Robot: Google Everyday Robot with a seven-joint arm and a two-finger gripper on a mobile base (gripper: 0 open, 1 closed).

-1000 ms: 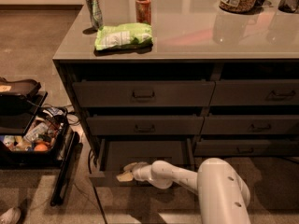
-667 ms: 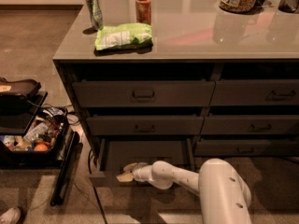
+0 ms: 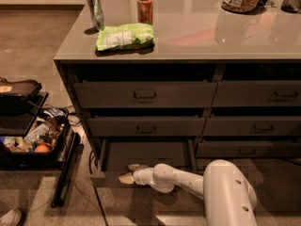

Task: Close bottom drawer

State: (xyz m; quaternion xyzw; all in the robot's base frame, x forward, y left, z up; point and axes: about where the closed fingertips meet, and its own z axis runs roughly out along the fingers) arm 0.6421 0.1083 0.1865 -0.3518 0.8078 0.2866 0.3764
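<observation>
Camera view: gripper low, at near front lip of bottom drawer, roughly mid-width. Arm reaches in from near right. Two tan fingertips show apart, one inside lip and one outside; nothing clamped as far as can be seen. Drawer stands pulled out toward near side, lowest in left column, below middle drawer, which is shut. Drawer's long axis runs left-right; cabinet lies directly far of gripper. Judged: push goes straight far, square to front.
</observation>
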